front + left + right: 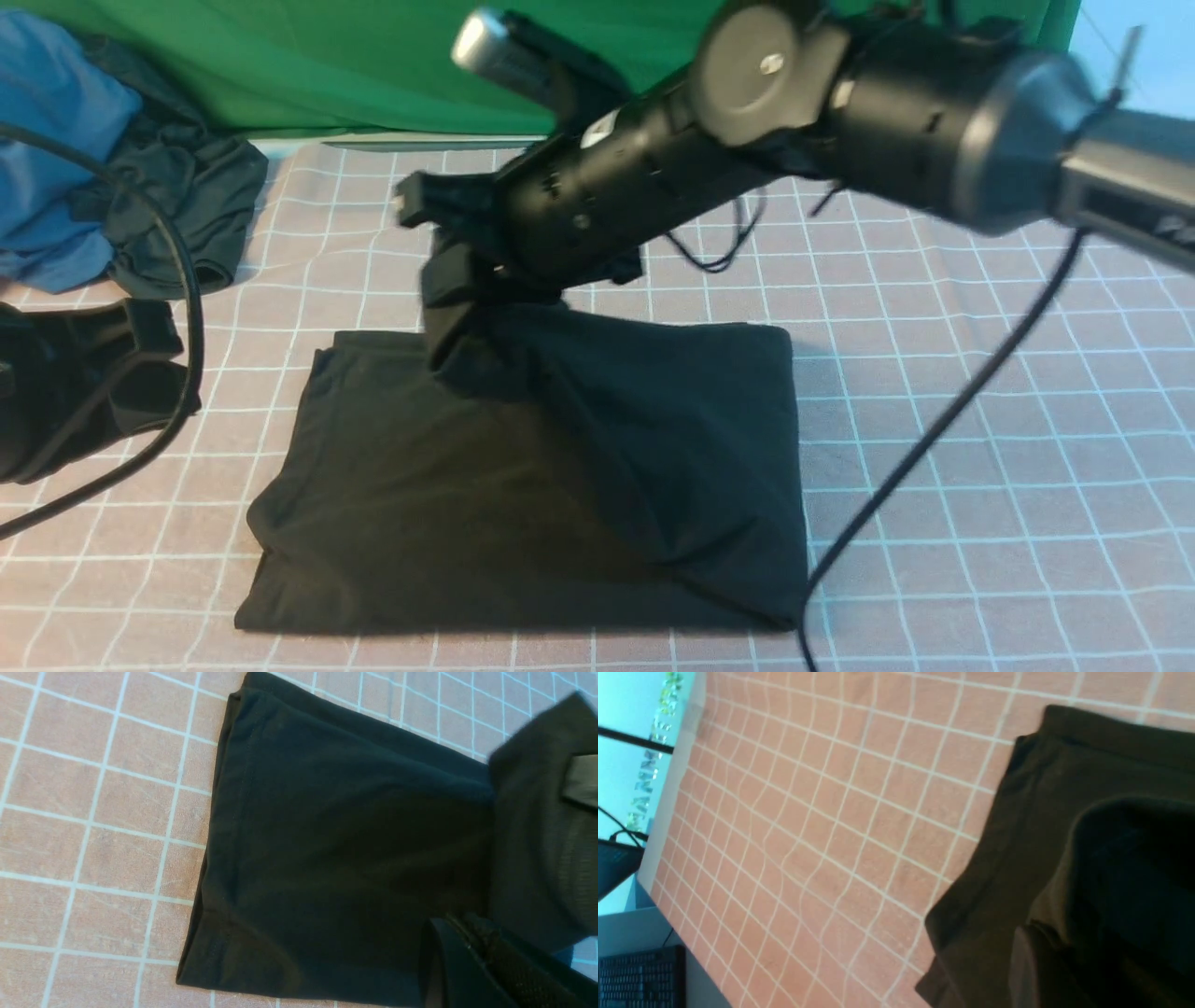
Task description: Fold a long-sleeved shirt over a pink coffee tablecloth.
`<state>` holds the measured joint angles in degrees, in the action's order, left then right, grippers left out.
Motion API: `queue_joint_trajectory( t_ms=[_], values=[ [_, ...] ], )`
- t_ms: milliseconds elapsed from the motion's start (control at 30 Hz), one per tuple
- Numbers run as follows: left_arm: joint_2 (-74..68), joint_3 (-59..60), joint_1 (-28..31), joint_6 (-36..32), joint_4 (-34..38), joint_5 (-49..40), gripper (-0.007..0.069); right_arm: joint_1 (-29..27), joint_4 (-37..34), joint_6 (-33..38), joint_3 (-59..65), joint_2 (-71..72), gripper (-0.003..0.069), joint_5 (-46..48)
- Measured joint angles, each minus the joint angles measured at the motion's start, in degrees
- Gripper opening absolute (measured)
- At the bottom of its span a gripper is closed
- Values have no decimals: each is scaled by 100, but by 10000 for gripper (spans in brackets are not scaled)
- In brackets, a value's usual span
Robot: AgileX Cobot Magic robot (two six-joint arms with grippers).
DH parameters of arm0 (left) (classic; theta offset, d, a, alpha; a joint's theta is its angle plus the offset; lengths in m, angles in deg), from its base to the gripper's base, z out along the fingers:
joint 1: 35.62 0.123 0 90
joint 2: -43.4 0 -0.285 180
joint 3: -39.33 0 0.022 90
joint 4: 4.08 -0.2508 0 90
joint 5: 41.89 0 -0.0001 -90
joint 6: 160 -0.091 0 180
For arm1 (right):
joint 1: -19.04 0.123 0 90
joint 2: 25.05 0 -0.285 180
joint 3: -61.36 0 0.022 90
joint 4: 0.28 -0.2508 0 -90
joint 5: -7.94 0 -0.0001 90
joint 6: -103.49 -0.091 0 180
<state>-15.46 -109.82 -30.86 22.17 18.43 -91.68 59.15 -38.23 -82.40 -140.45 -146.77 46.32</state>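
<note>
Pinching the long-sleeved shirt (420, 523) at eleven o'clock, the right gripper (446, 322) should sweep low toward nine, edges matched; left gripper (460, 938) waits, jaws pressed together.

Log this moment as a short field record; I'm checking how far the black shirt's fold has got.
garment: long-sleeved shirt, lying as a rough rectangle, one flap raised
surface: pink coffee tablecloth, white grid
right end effector: shut on the raised flap, above the shirt's far edge
left end effector: shut, empty, left of the shirt and apart from it
far left: blue garment over a dark garment
behind: green cloth
fold status: not finished
</note>
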Motion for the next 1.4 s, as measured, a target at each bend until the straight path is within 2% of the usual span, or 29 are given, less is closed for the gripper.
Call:
queue_joint_trajectory(
  t_ms=[333, 433, 533, 667, 800, 1033, 1100, 1167, 1233, 1333, 1400],
  values=[
    [0, 0, 0, -2, 0, 6, 46, 479, -49, 0, -748, -1038, 130, -45],
    [0, 0, 0, -7, 0, 6, 46, 590, -62, -50, -915, -1339, 142, -330],
    [0, 0, 0, -7, 0, 6, 46, 643, -75, -166, -989, -1530, 175, -647],
    [0, 0, 0, -7, 0, 6, 46, 712, -110, -199, -995, -1694, 262, -1110],
    [0, 0, 0, -7, -24, 13, 46, 724, -136, -196, -1014, -1695, 298, -1178],
    [0, 0, 0, -2, -41, 24, 46, 513, -119, 430, -1085, -1414, 307, -716],
    [0, 0, 0, -2, -15, 65, 46, 309, -107, 890, -1190, -1195, 307, -274],
    [0, 0, 0, 4, 75, 98, 46, 90, -56, 1269, -1276, -937, 288, 242],
    [-24, 0, 0, 4, 254, 162, 46, -202, 141, 1519, -1381, -644, 223, 943],
    [-189, 0, 0, -216, 737, 283, 46, -648, 673, 1646, -1470, -216, 77, 2036],
    [-373, 0, -16, -423, 1091, 317, 46, -826, 1002, 1660, -1482, -10, 45, 2493]
  ],
)
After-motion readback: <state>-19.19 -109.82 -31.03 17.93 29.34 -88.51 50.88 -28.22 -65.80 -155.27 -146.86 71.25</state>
